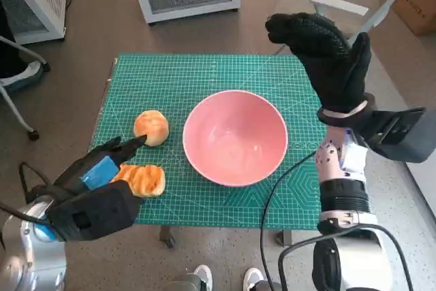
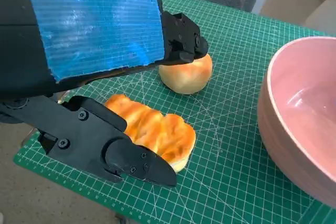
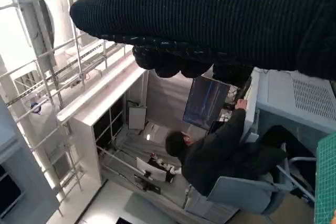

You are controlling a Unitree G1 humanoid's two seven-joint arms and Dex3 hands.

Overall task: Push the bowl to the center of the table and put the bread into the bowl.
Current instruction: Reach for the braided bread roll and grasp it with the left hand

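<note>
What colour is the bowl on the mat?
The bowl is plain pink, inside and out. The head view shows it best.

Open green mat is left along the table's 12 o'clock edge, but between the pink bowl and the round bun the gap is too narrow for a hand. The 9 o'clock side is crowded by the bun and the long bread, over which the left hand is spread. The 3 o'clock approach is overhung by the raised right hand.
</note>
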